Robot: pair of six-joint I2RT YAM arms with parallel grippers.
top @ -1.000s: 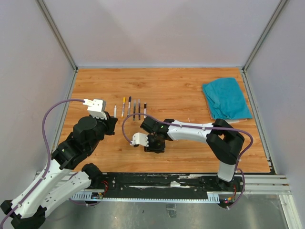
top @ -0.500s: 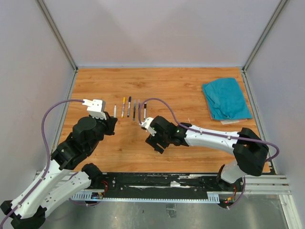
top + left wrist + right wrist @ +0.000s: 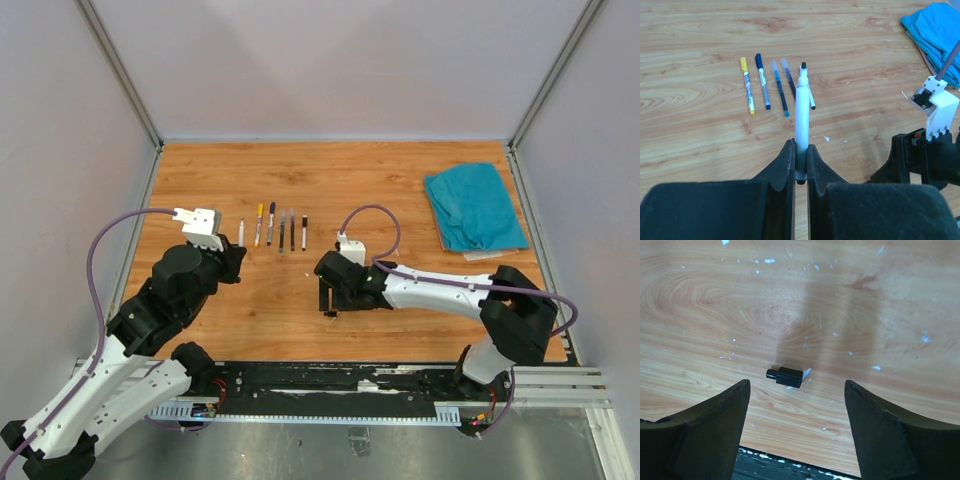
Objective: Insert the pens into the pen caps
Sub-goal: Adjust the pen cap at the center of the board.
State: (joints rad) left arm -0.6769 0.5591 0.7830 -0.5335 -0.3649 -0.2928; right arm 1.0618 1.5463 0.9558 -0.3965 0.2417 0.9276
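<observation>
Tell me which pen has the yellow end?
The leftmost pen in the row lying on the table; none of the others shows any yellow.

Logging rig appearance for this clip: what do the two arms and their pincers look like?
The left arm and right arm mix white link shells with black joints. A purple cable loops to a white camera block at each wrist. The left pincer and right pincer have thick matte-black fingers.
</observation>
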